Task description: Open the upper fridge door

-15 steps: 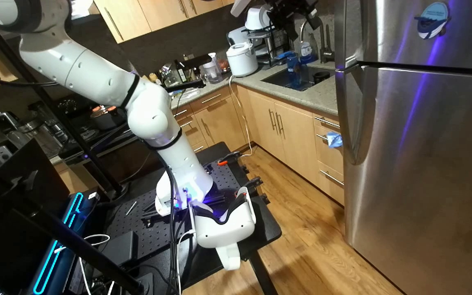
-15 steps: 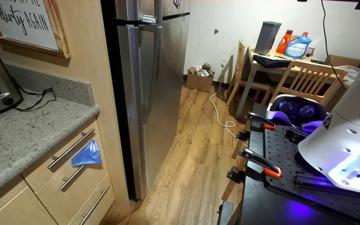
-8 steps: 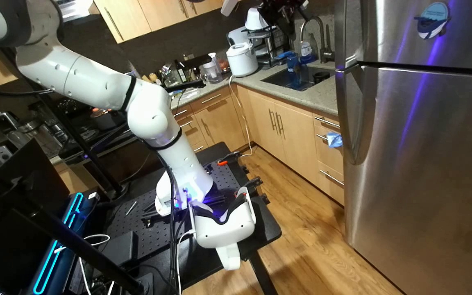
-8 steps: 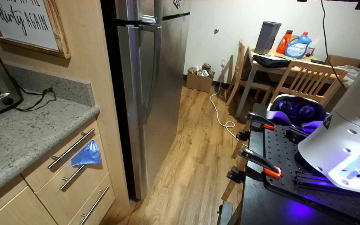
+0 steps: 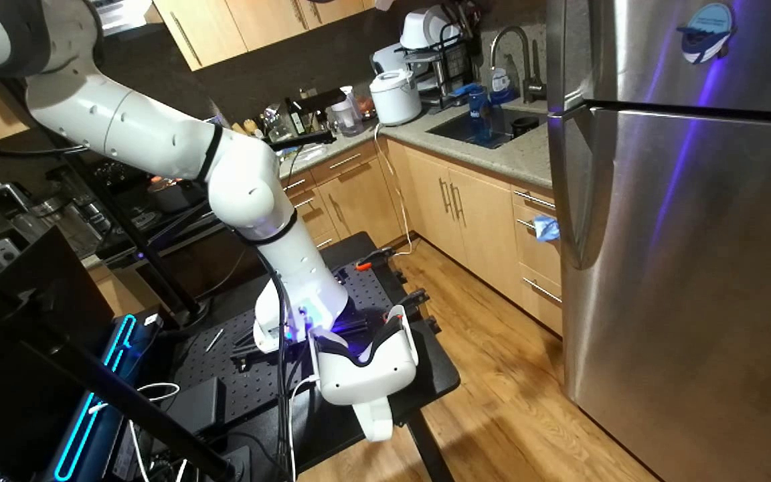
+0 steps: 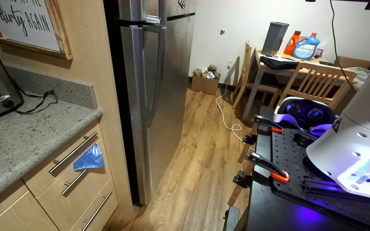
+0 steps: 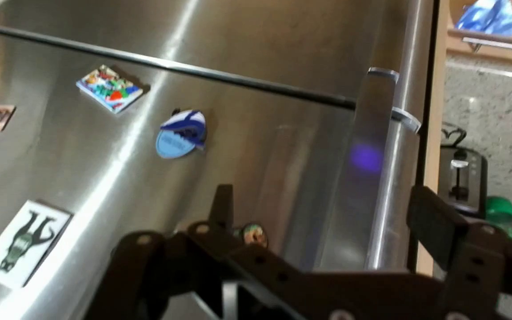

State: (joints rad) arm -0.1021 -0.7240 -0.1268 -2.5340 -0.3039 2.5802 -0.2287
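Gone from the top of an exterior view is the dark gripper [image 7: 322, 209], which half a second ago showed in front of the dish rack [image 5: 454, 60]; the visible lower links of the Panda arm [image 5: 151, 120] look unmoved. Upside down, the wrist view shows the gripper's fingers [image 7: 434, 218] spread wide with nothing held. Beyond that gap stand the stainless upper fridge door [image 7: 247, 151], dotted with magnets [image 7: 181, 134], and its vertical handle [image 7: 391, 195]; whether either finger touches the steel cannot be told. In both exterior views the upper fridge door is shut, flush with the lower fridge door [image 5: 700, 281]. So only the approach seems done and, judging by how things lie, the whole opening remains: the fingers must catch the handle, then pull and carry the upper fridge door outward until it stands clearly ajar.
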